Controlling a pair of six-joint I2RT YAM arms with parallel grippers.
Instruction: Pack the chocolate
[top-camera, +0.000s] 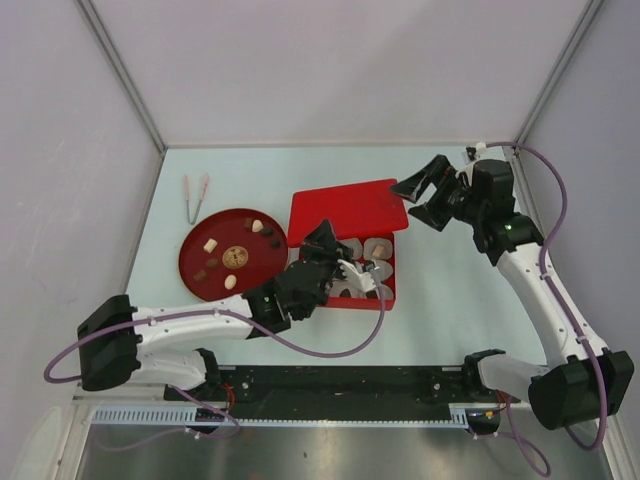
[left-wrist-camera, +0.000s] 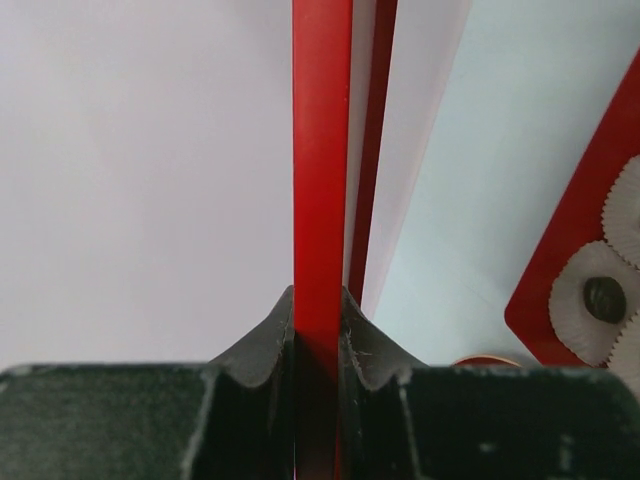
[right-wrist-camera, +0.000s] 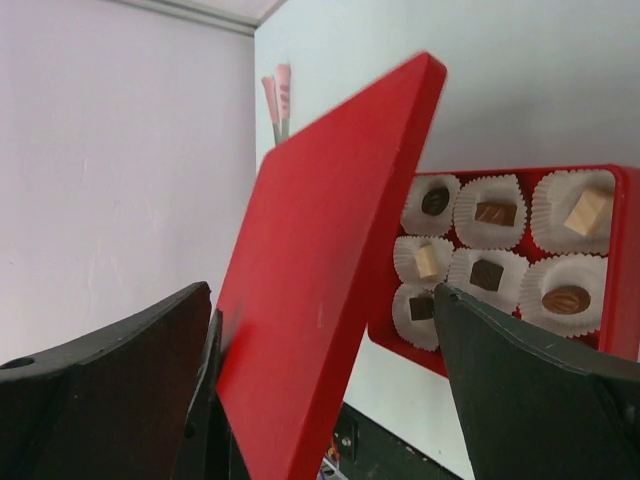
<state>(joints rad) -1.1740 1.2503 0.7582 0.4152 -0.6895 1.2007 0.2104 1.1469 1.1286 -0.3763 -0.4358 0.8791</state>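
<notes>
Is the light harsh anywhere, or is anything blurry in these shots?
Top view: even, soft light, only faint shadows on the table. Left wrist view: the fingers pinching the lid look slightly soft. Right wrist view: chocolates are crisp; no glare.

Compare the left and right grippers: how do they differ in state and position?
The left gripper is shut on the red lid's edge; the right gripper is open, jaws spread wide. The left sits above the red box; the right is beside the lid's right edge. Both face the lid.
</notes>
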